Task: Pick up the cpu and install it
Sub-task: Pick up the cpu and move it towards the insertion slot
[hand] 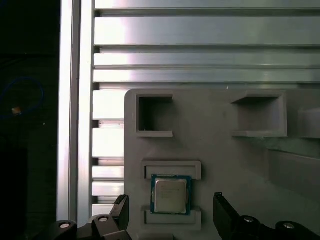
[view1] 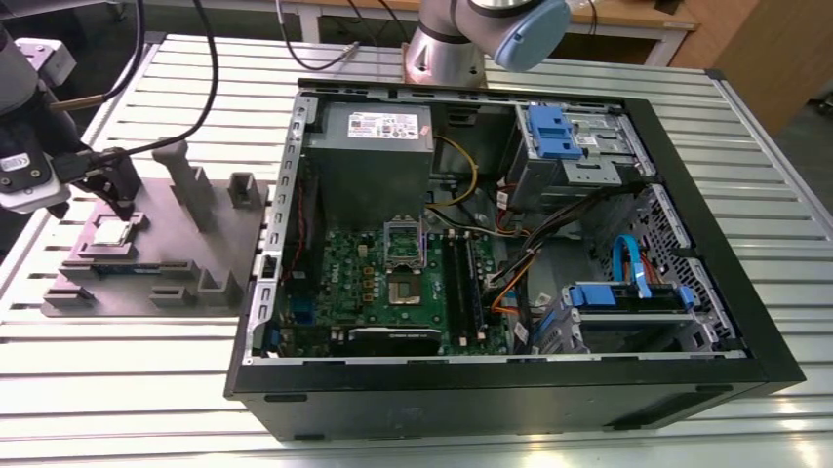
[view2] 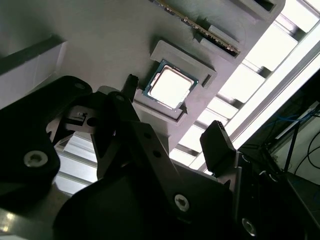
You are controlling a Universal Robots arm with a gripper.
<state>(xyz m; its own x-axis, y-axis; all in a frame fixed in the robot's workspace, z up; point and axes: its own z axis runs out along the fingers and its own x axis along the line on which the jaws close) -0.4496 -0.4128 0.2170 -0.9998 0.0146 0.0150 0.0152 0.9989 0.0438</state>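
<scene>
The cpu (view1: 112, 232) is a small square chip with a shiny silver top. It lies flat in a recess of the grey holder block (view1: 195, 244), at the exterior view's left, outside the computer case. My gripper (view1: 115, 203) hangs just above it, open. In both wrist views the two black fingertips (hand: 121, 209) stand apart on either side of the cpu (hand: 170, 195) without touching it. The second wrist view shows the cpu (view2: 170, 87) in its frame with the gripper (view2: 174, 116) open over it. The dark socket (view1: 405, 265) sits on the green motherboard (view1: 351, 283) inside the case.
The open black computer case (view1: 521, 390) lies on a slatted metal table (view1: 131, 361). It holds a power supply (view1: 371, 132), drive cages with blue clips (view1: 567, 136) and loose cables (view1: 521, 263). Grey posts (view1: 182, 180) rise from the holder block beside my gripper. The arm's base (view1: 450, 49) stands behind the case.
</scene>
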